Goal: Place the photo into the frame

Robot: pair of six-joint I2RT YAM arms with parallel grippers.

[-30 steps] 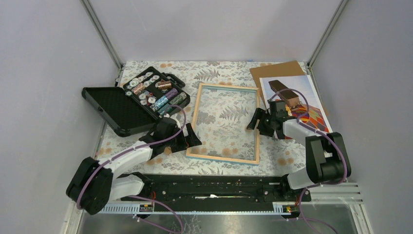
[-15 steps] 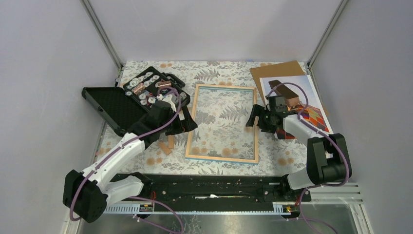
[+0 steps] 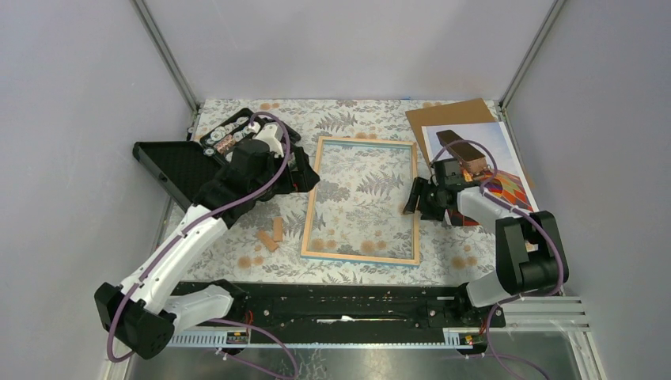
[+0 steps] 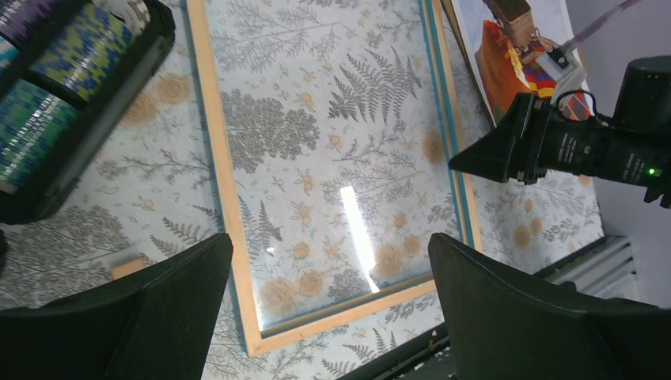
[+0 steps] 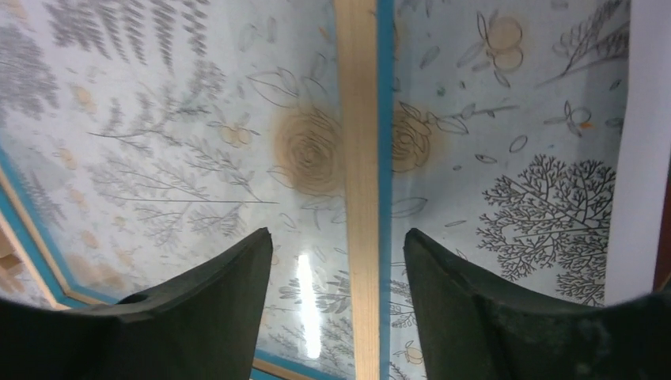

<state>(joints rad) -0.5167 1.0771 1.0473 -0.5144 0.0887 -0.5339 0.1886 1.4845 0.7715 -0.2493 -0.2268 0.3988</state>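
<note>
The frame (image 3: pixel 310 214) lies flat mid-table with its light wood rim up, blue showing at the edges and the patterned cloth visible through the pane. The photo (image 3: pixel 506 150) of the balloon rests face up at the right, partly under my right arm. My right gripper (image 3: pixel 413 195) sits low over the frame's right rim (image 5: pixel 356 158). Its open fingers (image 5: pixel 237 277) straddle that rim without touching it. My left gripper (image 3: pixel 307 176) hovers wide open and holding nothing above the frame's far left side. In the left wrist view, the frame (image 4: pixel 217 166) lies below the left gripper (image 4: pixel 331 241).
An open black case (image 3: pixel 186 178) of small parts lies at the left, close under my left arm. A brown backing board (image 3: pixel 447 117) lies at the far right, partly under the photo. Two small wooden pieces (image 3: pixel 272 234) lie on the cloth left of the frame.
My left arm has swung away from the frame's near left corner toward the far left, uncovering the wooden pieces. The right gripper stayed at the right rim; its jaws widened, then narrowed.
</note>
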